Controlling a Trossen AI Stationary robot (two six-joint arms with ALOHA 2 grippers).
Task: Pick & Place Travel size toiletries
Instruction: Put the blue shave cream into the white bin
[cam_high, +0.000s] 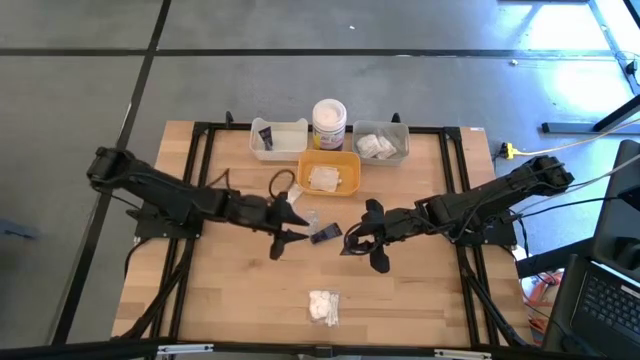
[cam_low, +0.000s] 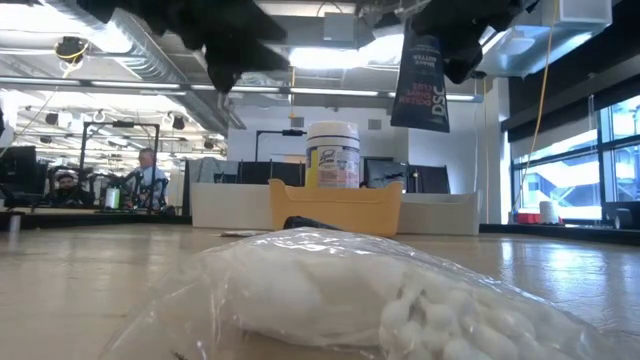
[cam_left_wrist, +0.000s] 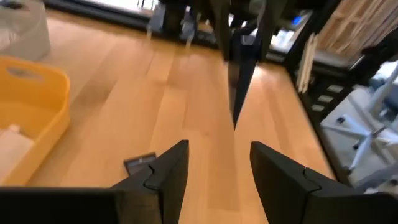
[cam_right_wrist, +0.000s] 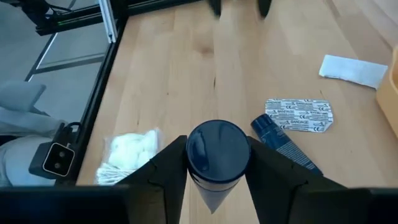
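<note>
My right gripper (cam_high: 358, 241) hovers over the table's middle, shut on a small black tube (cam_low: 420, 82) that shows in the low view and end-on in the right wrist view (cam_right_wrist: 217, 149). My left gripper (cam_high: 290, 228) (cam_left_wrist: 217, 167) hovers open just left of it, near the yellow tray (cam_high: 328, 172), and touches nothing. A second dark tube (cam_high: 325, 233) (cam_right_wrist: 283, 144) lies flat on the table between the grippers, beside a printed sachet (cam_right_wrist: 298, 115) and a white sachet (cam_right_wrist: 353, 70). A clear bag of white fluffy pieces (cam_high: 323, 305) (cam_low: 350, 290) lies near the table's near edge. My right gripper pinches the black tube between its two fingers at its round cap end (cam_right_wrist: 217, 144), coming in from the right at a slant. The tube hangs below the fingers, lifted clear of the table, with its flat wide end (cam_low: 418, 120) lowest.
Along the far edge stand a white tray (cam_high: 278, 138) with a black tube inside, a white jar with a yellow label (cam_high: 329, 122) and a grey tray (cam_high: 381, 143) holding white pieces. The yellow tray holds a white sachet. Black frame rails (cam_high: 200, 200) run down both table sides.
</note>
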